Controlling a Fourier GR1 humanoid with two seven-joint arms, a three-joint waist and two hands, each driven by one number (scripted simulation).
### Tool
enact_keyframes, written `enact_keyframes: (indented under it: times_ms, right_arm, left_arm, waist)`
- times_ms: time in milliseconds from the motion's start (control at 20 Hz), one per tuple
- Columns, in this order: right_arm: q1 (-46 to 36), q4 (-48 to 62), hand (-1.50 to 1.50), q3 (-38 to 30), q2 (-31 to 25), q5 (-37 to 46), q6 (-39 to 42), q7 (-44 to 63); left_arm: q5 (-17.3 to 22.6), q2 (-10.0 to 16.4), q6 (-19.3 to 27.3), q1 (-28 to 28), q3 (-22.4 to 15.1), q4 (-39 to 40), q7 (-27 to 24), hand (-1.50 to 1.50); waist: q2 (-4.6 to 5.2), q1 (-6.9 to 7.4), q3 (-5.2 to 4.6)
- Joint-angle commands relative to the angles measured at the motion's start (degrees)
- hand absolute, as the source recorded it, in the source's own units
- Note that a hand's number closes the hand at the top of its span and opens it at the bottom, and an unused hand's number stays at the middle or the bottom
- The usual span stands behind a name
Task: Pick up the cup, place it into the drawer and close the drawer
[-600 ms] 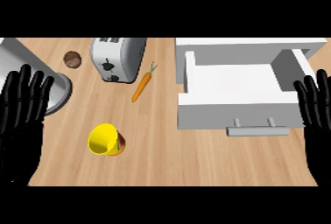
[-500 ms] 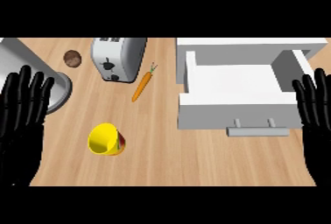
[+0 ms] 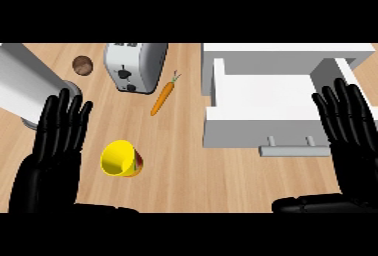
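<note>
Since the drawer (image 3: 258, 131) already stands pulled out toward the robot, its white inside bare and its handle (image 3: 294, 146) facing the near edge, it seems set ready to take the cup with no opening step needed. In the head view the yellow cup (image 3: 120, 159) stands upright on the wooden desk (image 3: 199, 175), left of the drawer and well apart from it, its mouth facing up. It is untouched, so the pick-up looks not yet begun. A toaster (image 3: 135, 65), a carrot (image 3: 163, 98) and a grey cylinder (image 3: 26, 85) sit farther back, out of the likely path.

The left hand (image 3: 55, 137) is flat and open, fingers straight and pointing away from the robot, just beside the cup but not touching it. The right hand (image 3: 351, 132) is likewise open and holds nothing, fingers straight, at the drawer's right side near the handle.
</note>
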Motion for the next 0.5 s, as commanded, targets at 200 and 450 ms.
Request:
enact_keyframes:
  times_ms: [200, 450]
  right_arm:
    - [-3.94, 0.20, -1.50, -3.97, -1.63, -4.51, 1.49, 4.29]
    - [-4.12, 7.32, -1.50, -2.59, -0.23, -1.43, 2.25, -3.17]
  left_arm:
    - [0.96, -0.49, 3.82, -0.87, -3.10, 0.93, 1.47, -1.50]
    - [3.01, 0.64, 2.32, -2.22, 0.03, 1.58, 2.80, -1.50]
  waist:
    - [0.00, 0.04, -0.05]
    - [0.04, 0.13, -0.05]
